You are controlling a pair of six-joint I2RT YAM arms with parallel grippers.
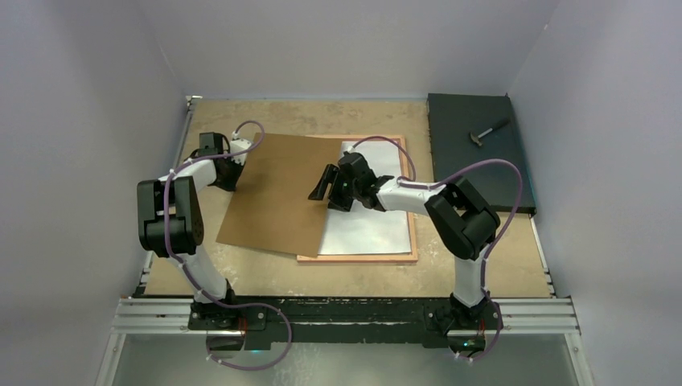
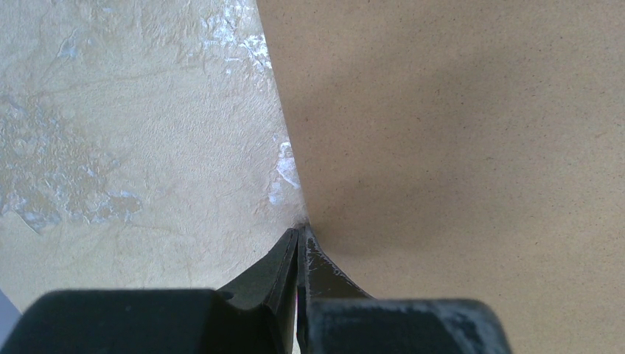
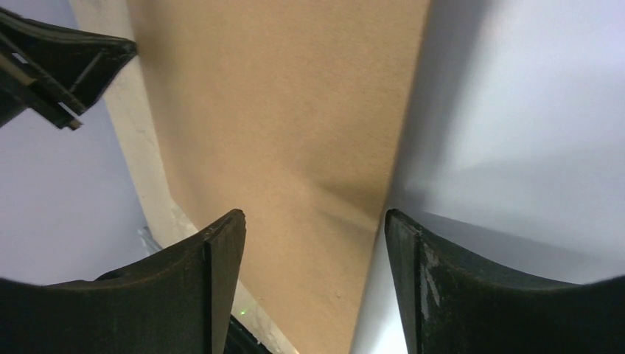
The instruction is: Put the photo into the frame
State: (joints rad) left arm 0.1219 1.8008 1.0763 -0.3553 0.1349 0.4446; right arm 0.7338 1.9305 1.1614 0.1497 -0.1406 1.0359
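top external, brown board [image 1: 281,193] across frame [image 1: 358,258], left tool [image 2: 298,242] clamped on board edge

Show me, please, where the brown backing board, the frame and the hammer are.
brown backing board [image 1: 277,193]: top view, middle of its face.
frame [image 1: 358,258]: top view, near rim.
hammer [image 1: 490,133]: top view, handle.
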